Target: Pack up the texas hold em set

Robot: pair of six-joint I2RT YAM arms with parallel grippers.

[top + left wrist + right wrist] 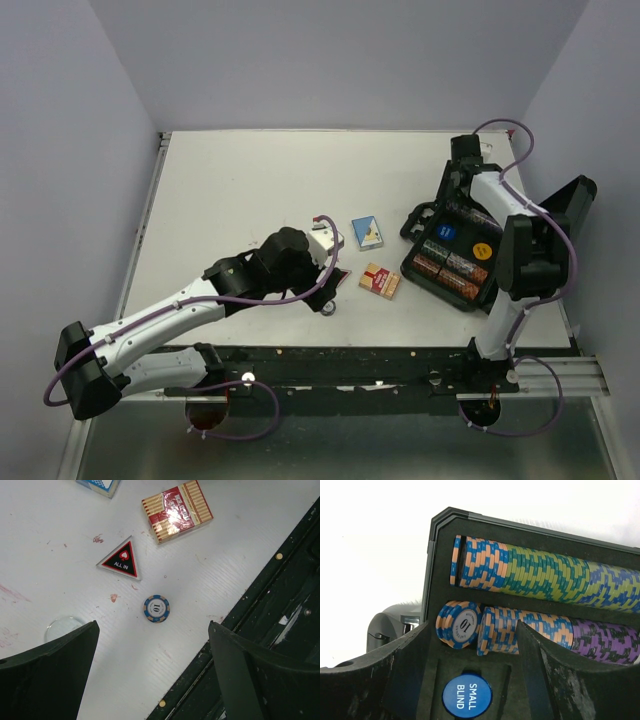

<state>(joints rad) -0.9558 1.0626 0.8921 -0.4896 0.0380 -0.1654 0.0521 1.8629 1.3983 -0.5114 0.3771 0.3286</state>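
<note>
White table (pixel 250 180) bears the black case (pixel 420 225), chip rows (pixel 452 272) running diagonally near-right.

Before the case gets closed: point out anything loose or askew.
One 10 chip lies loose on the table, outside the case. Inside, the end chips of the second row lean over, face showing, not flush with their row.

Table (pixel 240 180): white, faintly stained, I see.
Walls (pixel 330 60): pale lavender, around table's three sides.
Rail (pixel 330 362): black, table's near edge.
</note>
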